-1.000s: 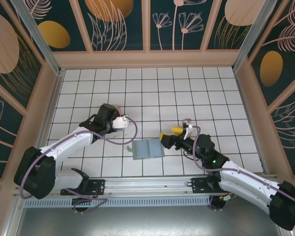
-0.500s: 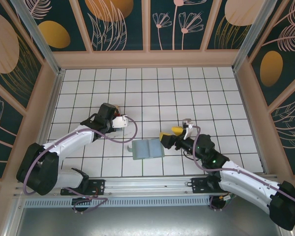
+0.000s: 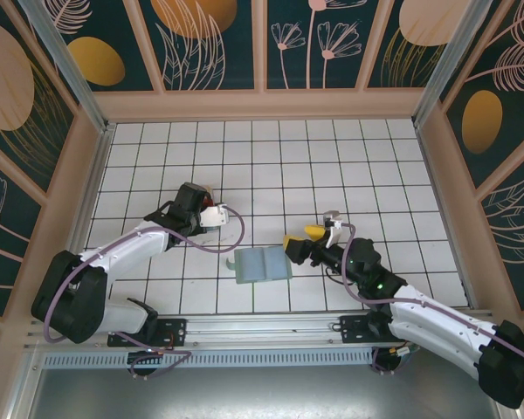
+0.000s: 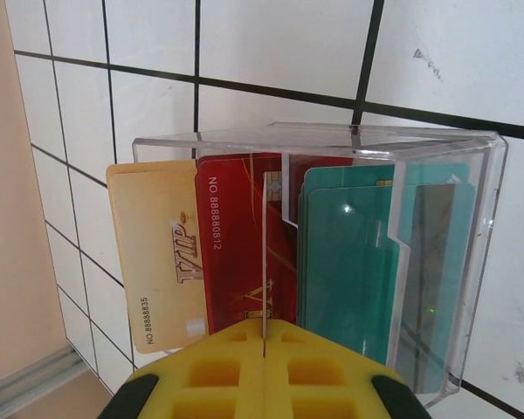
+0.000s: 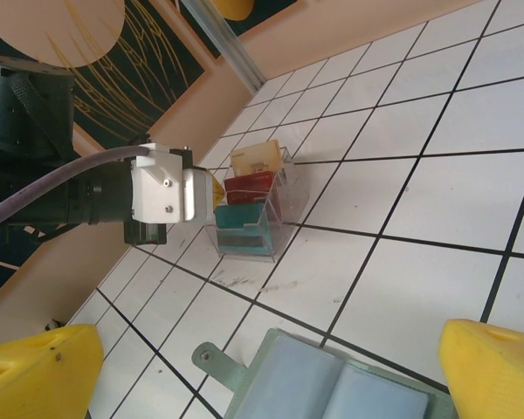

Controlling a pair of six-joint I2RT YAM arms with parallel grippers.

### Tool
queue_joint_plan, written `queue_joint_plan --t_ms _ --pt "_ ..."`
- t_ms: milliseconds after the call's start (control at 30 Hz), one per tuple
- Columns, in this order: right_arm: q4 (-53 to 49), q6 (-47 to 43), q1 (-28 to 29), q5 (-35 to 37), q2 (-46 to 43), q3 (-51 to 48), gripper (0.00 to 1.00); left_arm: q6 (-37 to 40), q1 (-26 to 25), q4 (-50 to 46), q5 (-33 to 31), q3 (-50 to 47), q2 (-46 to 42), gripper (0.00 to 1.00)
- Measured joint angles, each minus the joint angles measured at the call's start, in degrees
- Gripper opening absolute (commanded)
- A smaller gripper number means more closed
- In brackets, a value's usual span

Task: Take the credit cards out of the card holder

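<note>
The card holder point(image 3: 262, 264) lies open on the tiled table, a grey-green wallet with a snap tab point(image 5: 203, 355) and pale pockets point(image 5: 332, 393). No card shows in those pockets. My right gripper point(image 3: 304, 237) hangs open just over its right edge, the yellow fingers point(image 5: 35, 371) spread either side of it. My left gripper point(image 4: 265, 328) is at the left, shut on a thin credit card point(image 4: 265, 262) seen edge-on. It holds the card upright over a clear box point(image 4: 332, 138).
The clear plastic box point(image 5: 284, 196) holds a tan VIP card point(image 4: 157, 253), a red card point(image 4: 236, 244) and teal cards point(image 4: 349, 262) in separate slots. Wooden walls point(image 3: 262, 105) enclose the table. Open tiles lie between the box and the wallet.
The left arm has shifted very slightly. Both grippers and the wallet stay where they were.
</note>
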Motion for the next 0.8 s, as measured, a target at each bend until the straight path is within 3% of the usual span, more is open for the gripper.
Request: queue_joint_plan --t_ms 167,800 --pt "0.0 0.0 0.0 0.0 0.37 0.0 0.99 0.02 0.46 0.17 0.0 0.0 0.11 0.18" --pt "0.0 -0.02 0.0 -0.2 1.64 0.0 0.99 -2.08 3.34 3.41 -1.09 3.93 2.64 0.31"
